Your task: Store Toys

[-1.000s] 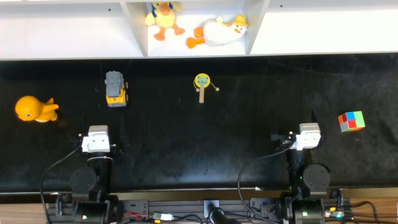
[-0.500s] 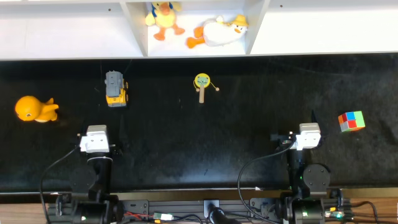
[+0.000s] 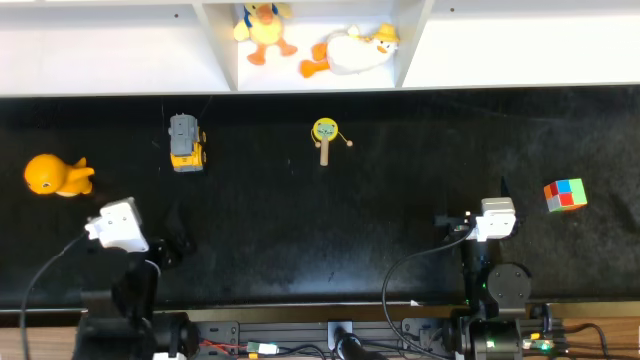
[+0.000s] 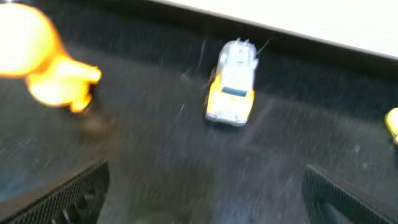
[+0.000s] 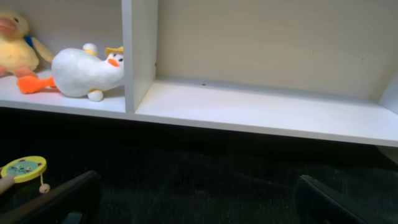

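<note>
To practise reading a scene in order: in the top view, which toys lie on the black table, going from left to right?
orange toy animal → yellow and grey toy truck → small hand drum → coloured cube

Item 1. Left arm [image 3: 135, 290]: based at the lower left of the top view. It leans left, and the left wrist camera housing [image 3: 118, 225] is canted off square. Left gripper [image 4: 205, 208]: two dark ribbed fingers [image 4: 65, 194] spread wide apart, empty.

Item 2. Right arm [image 3: 487, 272]: based at the lower right and folded close over its base. It points straight up the picture, with the right wrist camera housing [image 3: 495, 220] sitting square. Right gripper [image 5: 196, 208]: spread wide apart (much like the left's), empty.
</note>
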Available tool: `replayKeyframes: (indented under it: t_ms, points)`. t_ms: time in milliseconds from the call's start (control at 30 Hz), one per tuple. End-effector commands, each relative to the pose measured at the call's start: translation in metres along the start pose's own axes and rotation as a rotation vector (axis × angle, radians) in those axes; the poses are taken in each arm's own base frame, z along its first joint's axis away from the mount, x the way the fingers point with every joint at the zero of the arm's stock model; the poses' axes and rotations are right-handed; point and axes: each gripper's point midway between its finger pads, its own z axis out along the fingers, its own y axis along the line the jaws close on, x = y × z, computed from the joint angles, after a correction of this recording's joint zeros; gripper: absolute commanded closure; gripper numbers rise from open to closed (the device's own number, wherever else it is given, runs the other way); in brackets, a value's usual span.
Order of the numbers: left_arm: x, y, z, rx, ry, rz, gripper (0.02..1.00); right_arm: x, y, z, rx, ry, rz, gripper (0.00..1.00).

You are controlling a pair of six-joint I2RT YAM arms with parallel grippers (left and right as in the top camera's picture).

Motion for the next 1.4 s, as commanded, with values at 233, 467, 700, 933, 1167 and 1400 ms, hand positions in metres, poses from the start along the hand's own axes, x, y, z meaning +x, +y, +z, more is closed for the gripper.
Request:
replayKeyframes:
  t_ms: [233,467,700,933,1167,1400]
  points:
    - [-0.030,0.021,-0.030,-0.112,0.088,-0.072,0.025,0.003,0.001,0.000,-0.004,-0.002,0.008,0.005]
    - [-0.033,0.028,-0.016,-0.129,0.176,-0.115,0.025,0.003,0.001,0.000,-0.004,-0.002,0.008,0.007]
    - [-0.025,0.040,0.008,-0.121,0.308,-0.167,0.025,0.003,0.001,0.000,-0.004,-0.002,0.008,0.005]
    - [-0.040,0.063,0.019,-0.106,0.319,-0.110,0.025,0.003,0.001,0.000,-0.004,-0.001,0.008,0.005]
    - [-0.038,0.083,0.018,-0.047,0.313,-0.044,0.025,0.003,0.001,0.000,-0.005,-0.002,0.008,0.005]
    - [-0.041,0.102,0.008,-0.039,0.268,0.018,0.025,0.003,0.001,0.000,-0.005,-0.002,0.008,0.005]
